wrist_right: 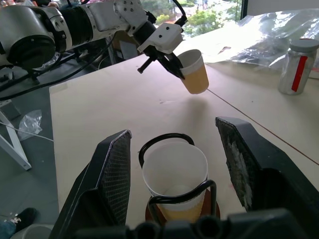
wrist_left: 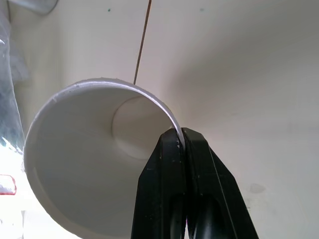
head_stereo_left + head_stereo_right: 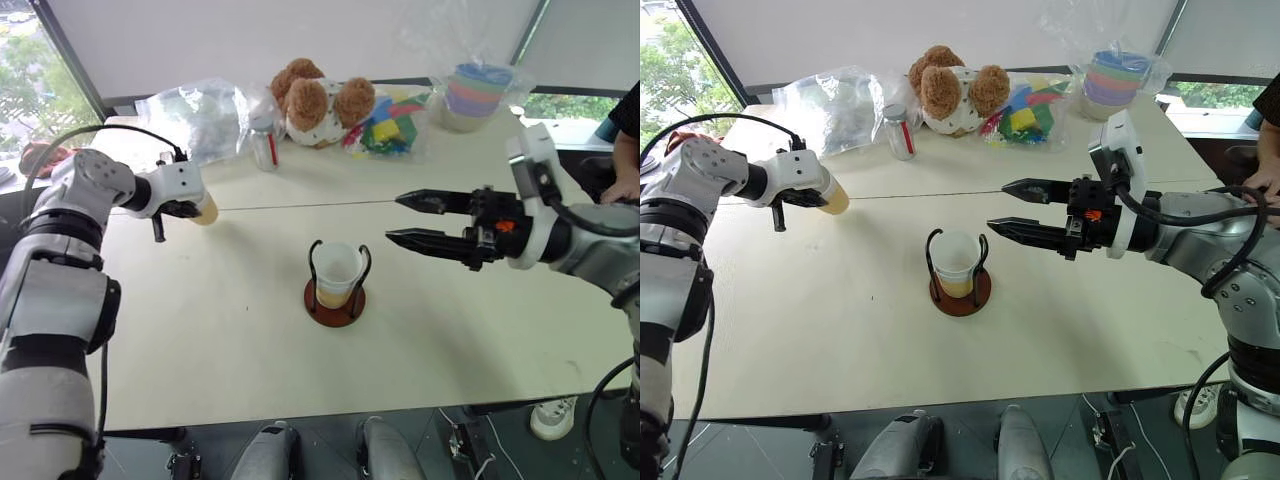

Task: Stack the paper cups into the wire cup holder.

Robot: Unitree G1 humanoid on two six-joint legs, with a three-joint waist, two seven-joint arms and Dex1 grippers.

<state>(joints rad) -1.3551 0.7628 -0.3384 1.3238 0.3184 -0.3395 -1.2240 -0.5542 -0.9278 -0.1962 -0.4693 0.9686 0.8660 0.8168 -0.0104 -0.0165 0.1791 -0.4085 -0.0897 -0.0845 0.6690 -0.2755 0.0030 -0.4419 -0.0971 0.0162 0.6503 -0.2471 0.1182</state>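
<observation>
Above table (image 3: 200, 330), left gripper (image 1: 175, 67) pinches yellow-orange paper cup (image 1: 193, 72) by its rim for stacking into black wire cup holder (image 3: 335, 285); right gripper (image 3: 395, 220) gapes empty.

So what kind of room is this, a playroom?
Probably a test room or office: a plain beige table beside big windows, with a brown teddy bear and stacked pastel bowls as props.

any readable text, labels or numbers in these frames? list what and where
None legible.
Small clear jar with grey lid at the table's far side: a red label strip, no lettering can be made out.
Yellow-orange paper cups, black wire cup holder, stack of pastel bowls: no print visible.
</observation>
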